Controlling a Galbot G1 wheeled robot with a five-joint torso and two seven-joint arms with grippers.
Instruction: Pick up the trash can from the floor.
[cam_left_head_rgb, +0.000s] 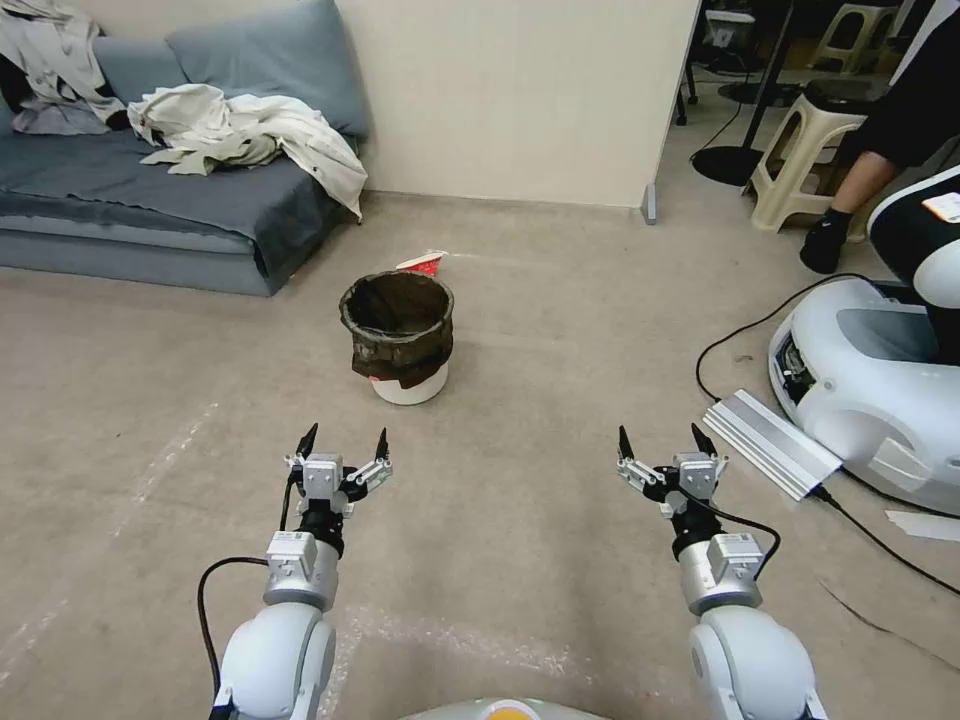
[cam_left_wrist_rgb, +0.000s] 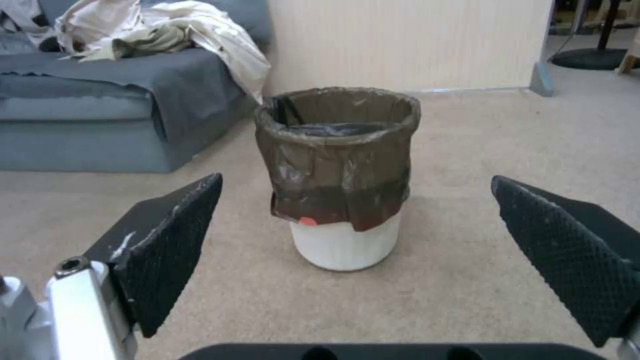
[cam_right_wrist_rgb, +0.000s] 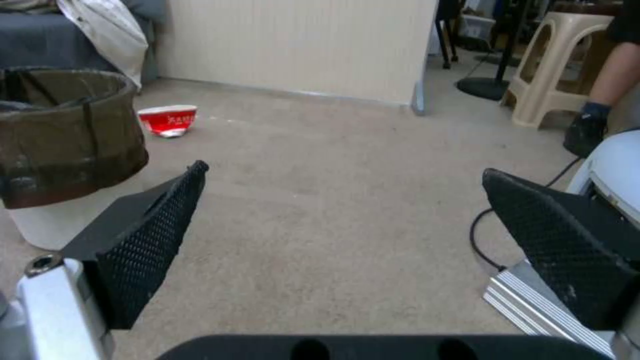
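The floor (cam_left_head_rgb: 520, 330) is open around the can (cam_left_head_rgb: 398, 338), which stands upright ahead, apart from both arms. The left gripper (cam_left_head_rgb: 341, 445) — spread, empty — faces it squarely; best to advance straight and clamp the rim. The right gripper (cam_left_head_rgb: 666, 443) hangs spread too.

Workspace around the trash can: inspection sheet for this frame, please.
Surface: floor, beige, faint white scuffs.
Job's things: trash can upright on the floor, dark bag over its rim, untouched.
Clutter: red bowl lying behind the can; metal rail by the other robot.
Grippers: left gripper and right gripper open, short of the can.
Cables: black cable on the floor, right.
Surroundings: sofa with clothes, wall panel, stool.
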